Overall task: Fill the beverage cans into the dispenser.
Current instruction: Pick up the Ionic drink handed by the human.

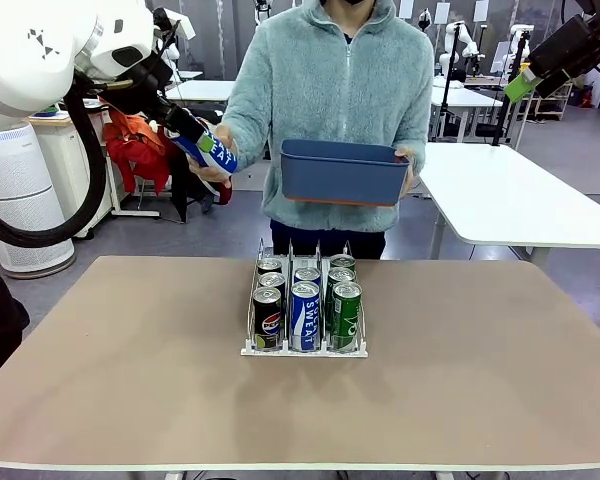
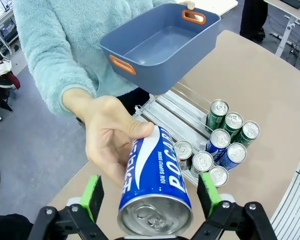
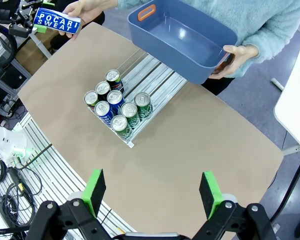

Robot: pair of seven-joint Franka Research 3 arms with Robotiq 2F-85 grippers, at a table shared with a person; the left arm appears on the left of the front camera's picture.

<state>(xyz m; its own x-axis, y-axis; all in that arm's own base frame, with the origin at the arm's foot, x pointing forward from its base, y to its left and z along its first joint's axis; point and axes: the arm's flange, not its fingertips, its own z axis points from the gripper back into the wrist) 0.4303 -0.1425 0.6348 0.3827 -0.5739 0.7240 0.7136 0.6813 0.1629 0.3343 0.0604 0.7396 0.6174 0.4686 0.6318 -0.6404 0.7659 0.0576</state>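
Note:
A person's hand [image 2: 107,135] holds a blue "POCARI SWEAT" can [image 2: 157,182] lengthwise between the green pads of my left gripper [image 2: 151,194]. The gripper is open, with a small gap showing on each side of the can. From the front, this gripper [image 1: 202,143] is high at the left, at the can [image 1: 220,158]. The clear dispenser [image 1: 305,351] stands mid-table with several black, blue and green cans [image 1: 305,312] upright in its lanes. My right gripper [image 3: 152,192] hangs open and empty high above the table, seen at the top right [image 1: 520,85] from the front.
The person stands at the far side and holds an empty blue bin [image 1: 345,172] with orange handles in the other hand, above the table's far edge. The back parts of the dispenser lanes [image 3: 155,80] are free. The tan table [image 1: 130,380] is bare around the rack.

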